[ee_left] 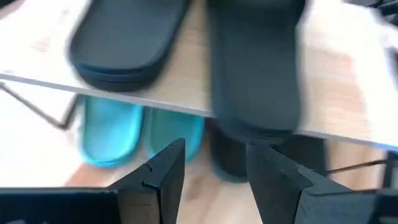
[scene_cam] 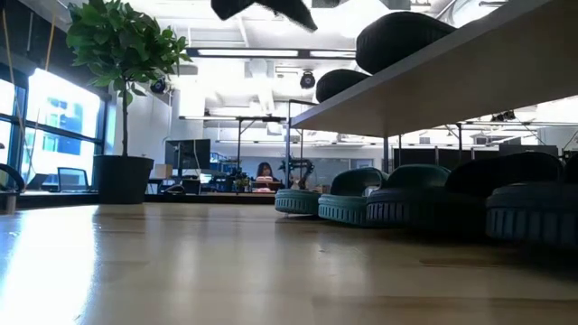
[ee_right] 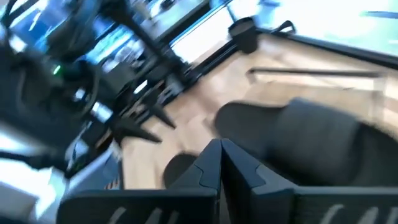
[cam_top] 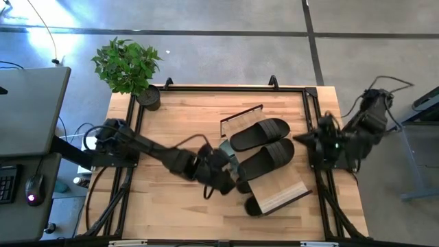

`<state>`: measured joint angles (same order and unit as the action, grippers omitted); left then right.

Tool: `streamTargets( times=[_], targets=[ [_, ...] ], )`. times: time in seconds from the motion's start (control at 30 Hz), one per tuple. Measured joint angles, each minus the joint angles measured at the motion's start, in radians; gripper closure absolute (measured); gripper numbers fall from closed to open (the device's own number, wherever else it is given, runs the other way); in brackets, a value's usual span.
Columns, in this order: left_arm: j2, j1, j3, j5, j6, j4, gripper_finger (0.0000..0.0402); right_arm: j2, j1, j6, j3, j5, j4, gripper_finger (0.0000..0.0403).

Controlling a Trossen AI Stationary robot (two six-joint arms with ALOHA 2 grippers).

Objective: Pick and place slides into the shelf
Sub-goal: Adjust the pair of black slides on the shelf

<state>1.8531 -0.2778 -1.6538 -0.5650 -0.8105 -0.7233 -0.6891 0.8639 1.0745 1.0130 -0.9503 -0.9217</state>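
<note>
Two black slides are seen lying on the shelf, which stands right of centre on the surface; green slides sit beneath its plank. The left tool is held partly open and empty beside the shelf's edge. The right tool is kept closed at the surface's right edge.

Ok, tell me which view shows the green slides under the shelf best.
The low view: the green slides sit in a row on the table beneath the shelf. The left wrist view shows only their ends below the plank; the high view barely a sliver; the right wrist view none.
</note>
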Motion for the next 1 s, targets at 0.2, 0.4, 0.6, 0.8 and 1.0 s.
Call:
streamTargets(
  times=[0.2, 0.4, 0.6, 0.8, 1.0],
  targets=[
    [-0.044, 0.100, 0.000, 0.064, 0.126, -0.023, 0.0247, 0.128, -0.242, 0.053, 0.031, 0.062, -0.125, 0.0403],
    [-0.067, 0.185, 0.000, 0.156, 0.257, -0.015, 0.0247, 0.117, -0.470, 0.169, 0.145, 0.171, -0.419, 0.0403],
    [-0.069, 0.250, 0.000, 0.273, 0.380, 0.026, 0.0247, 0.048, -0.616, 0.183, 0.163, 0.335, -0.512, 0.0403],
    [-0.069, 0.274, 0.000, 0.327, 0.439, 0.057, 0.0247, -0.028, -0.782, -0.007, 0.163, 0.489, -0.394, 0.0403],
    [-0.069, 0.271, 0.000, 0.369, 0.447, 0.088, 0.0247, -0.082, -1.022, -0.225, 0.163, 0.829, -0.174, 0.0403]
  ],
)
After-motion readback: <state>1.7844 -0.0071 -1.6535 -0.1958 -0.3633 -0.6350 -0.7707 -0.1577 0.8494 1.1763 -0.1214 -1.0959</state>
